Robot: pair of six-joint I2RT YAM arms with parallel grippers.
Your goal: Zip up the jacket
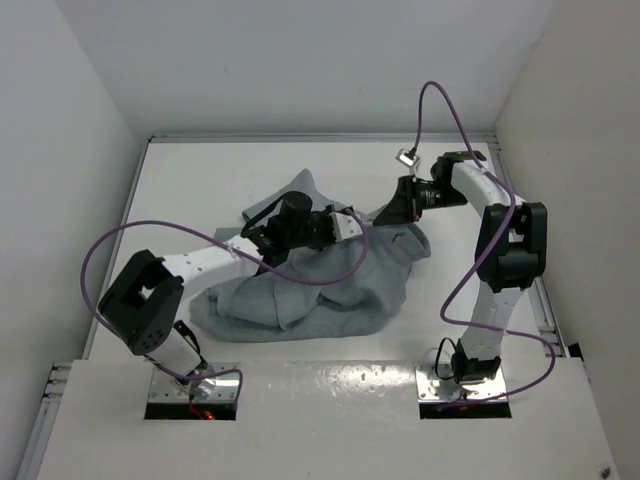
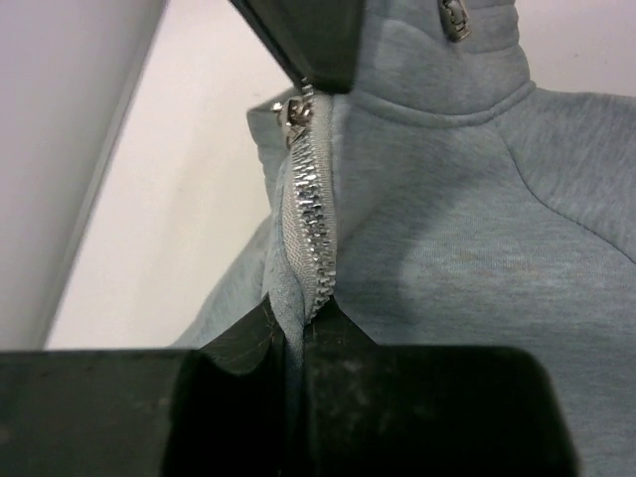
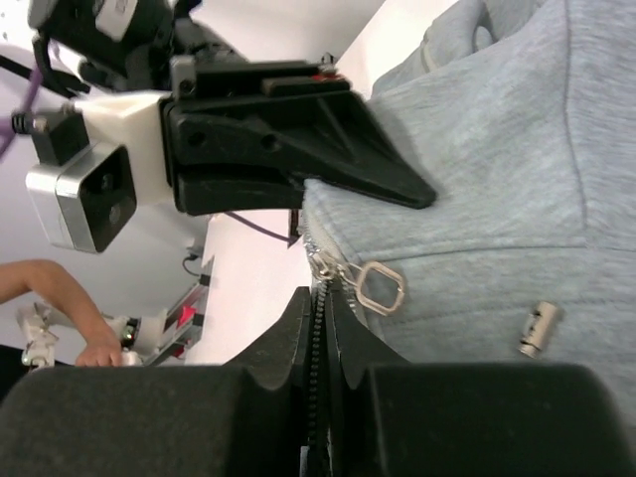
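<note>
- The jacket (image 1: 330,290) lies crumpled at the middle of the white table (image 1: 200,180), a grey heap between the two arms. One fold reaches toward the far left.
- The left arm reaches in from the near left across the jacket. The right arm comes in from the right side and bends left toward it. The two grippers meet over the far right part of the garment, just beside each other.
- Left gripper (image 2: 298,336): fingers closed tight on the jacket's front edge, pinching grey cloth and zipper tape. Nothing but fabric shows between them.
- Right gripper (image 3: 318,323): fingers drawn in to a narrow slit with the zipper line running through it. They clamp the jacket there, right next to the slider.
- Zipper (image 2: 316,219): in the left wrist view the metal teeth are meshed along the stretch between the two grippers. That stretch stands up as a ridge of cloth.
- Slider (image 2: 294,121): it sits at the end of the meshed stretch, touching or just under the right gripper's dark finger. Which of the two cannot be told.
- Pull tab (image 3: 382,285): a silver loop lying flat on the grey cloth, held by neither gripper.
- A small metal fitting (image 3: 537,329) lies on the cloth near the pull tab, apart from it.
- A purple cable (image 1: 440,95) arcs over the right arm. A second one loops across the jacket from the left arm.
</note>
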